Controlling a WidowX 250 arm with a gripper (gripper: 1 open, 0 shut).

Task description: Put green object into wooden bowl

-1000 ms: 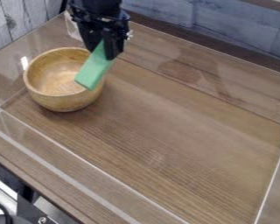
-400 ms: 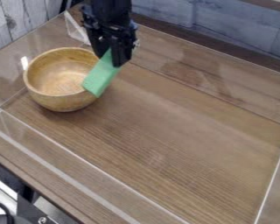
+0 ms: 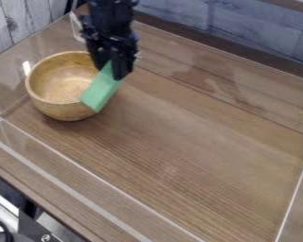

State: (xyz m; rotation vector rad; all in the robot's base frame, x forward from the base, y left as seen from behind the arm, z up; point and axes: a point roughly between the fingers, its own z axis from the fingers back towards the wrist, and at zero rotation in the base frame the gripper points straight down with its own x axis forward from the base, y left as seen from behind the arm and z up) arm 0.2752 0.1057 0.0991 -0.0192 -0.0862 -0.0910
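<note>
A bright green flat block (image 3: 102,89) hangs tilted from my black gripper (image 3: 114,62), whose fingers are shut on its upper end. The block's lower end dangles over the right rim of the round tan wooden bowl (image 3: 60,87), which sits at the left of the wooden table. The bowl's hollow looks empty. My gripper points down, just above and to the right of the bowl's centre.
A clear low wall (image 3: 141,203) borders the wooden table top (image 3: 204,132) along the front and sides. A pale plank wall (image 3: 22,24) stands behind at the left. Dark equipment shows at the bottom left corner (image 3: 8,227).
The gripper with the green block swung slightly right, then came back left and lower, so the block now hangs closer over the bowl's right rim.
</note>
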